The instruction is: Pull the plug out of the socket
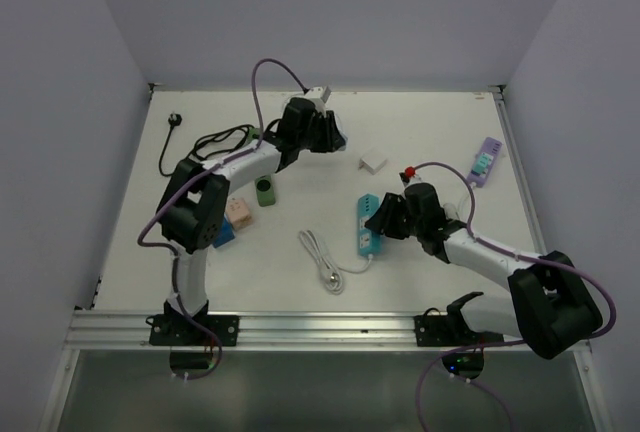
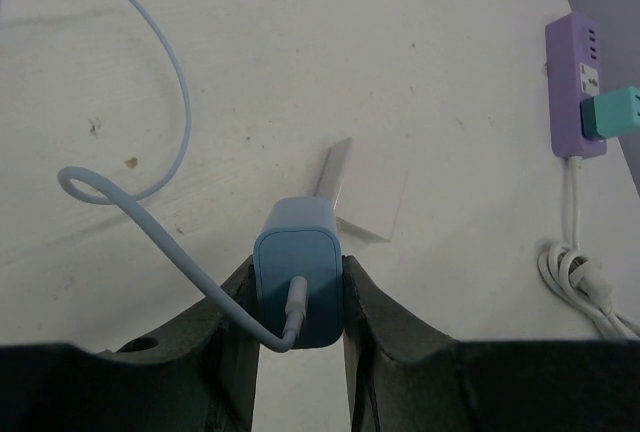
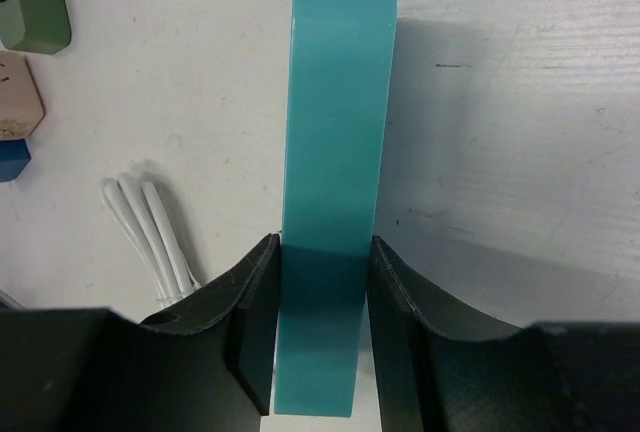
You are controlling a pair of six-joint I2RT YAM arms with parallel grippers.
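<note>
My left gripper (image 2: 297,282) is shut on a blue charger plug (image 2: 297,270) with a pale blue cable (image 2: 150,237) running from its back. It holds the plug above the table, apart from any socket. In the top view this gripper (image 1: 328,136) is at the back middle of the table. My right gripper (image 3: 320,262) is shut on the sides of a teal power strip (image 3: 337,122) that lies on the table. In the top view the strip (image 1: 365,224) is at centre right, with my right gripper (image 1: 380,220) on its middle.
A purple power strip (image 2: 573,80) with a teal plug (image 2: 612,112) in it lies at the right (image 1: 483,162). A white box (image 1: 373,163), a green box (image 1: 265,190), coloured blocks (image 1: 235,217), a coiled white cable (image 1: 322,257) and a black cable (image 1: 205,142) lie around.
</note>
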